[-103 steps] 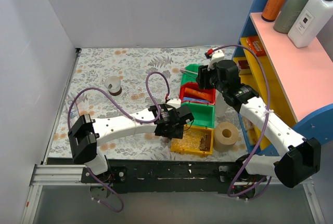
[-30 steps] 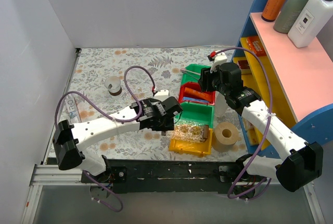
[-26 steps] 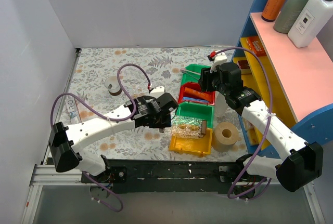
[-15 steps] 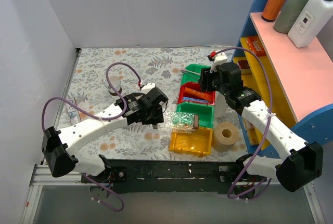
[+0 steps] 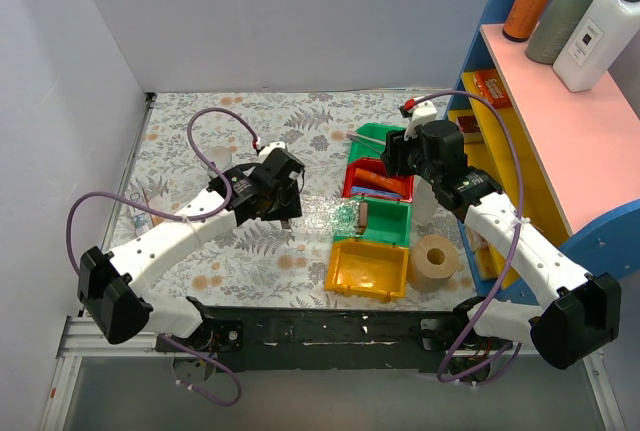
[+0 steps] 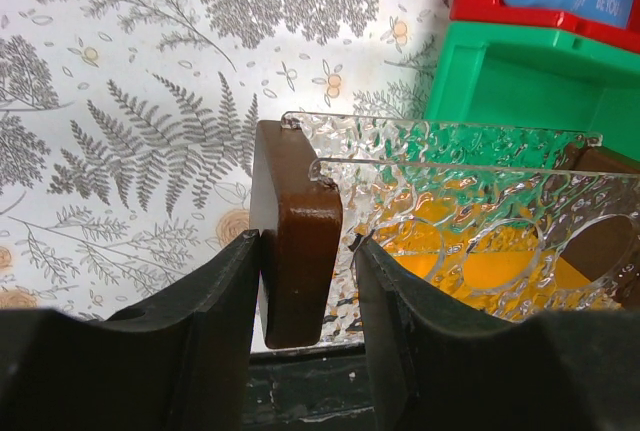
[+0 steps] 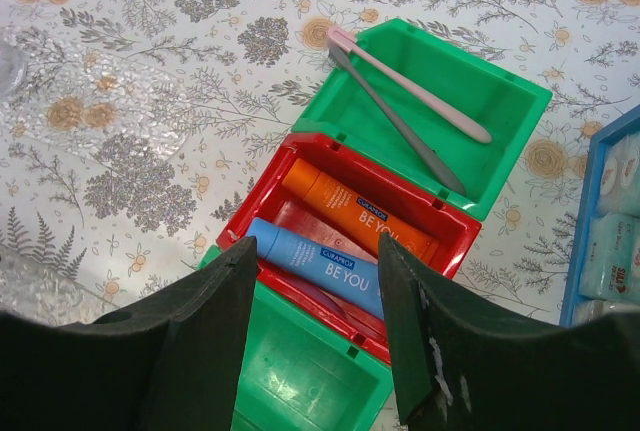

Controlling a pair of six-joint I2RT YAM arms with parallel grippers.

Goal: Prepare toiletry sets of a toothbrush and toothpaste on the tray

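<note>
Nearest the arm bases sits a yellow bin (image 5: 365, 269). Just beyond it, the left hand (image 5: 287, 213) is clamped on 1 dark brown end piece (image 6: 290, 201) of the tray (image 6: 470, 166), a finger on each face. The tray's clear part reaches toward the bins, with yellow and green showing through it. Behind it is a green bin (image 5: 385, 223), then a red bin (image 7: 455, 219). The toothpaste (image 7: 315, 263) lies inside the red bin beside an orange tube (image 7: 350, 213). The right hand (image 5: 395, 156) hangs above them, partly open and holding nothing. Farthest back on the patterned surface (image 5: 200, 131), another green bin (image 7: 500, 91) holds 2 toothbrushes (image 7: 410, 86).
</note>
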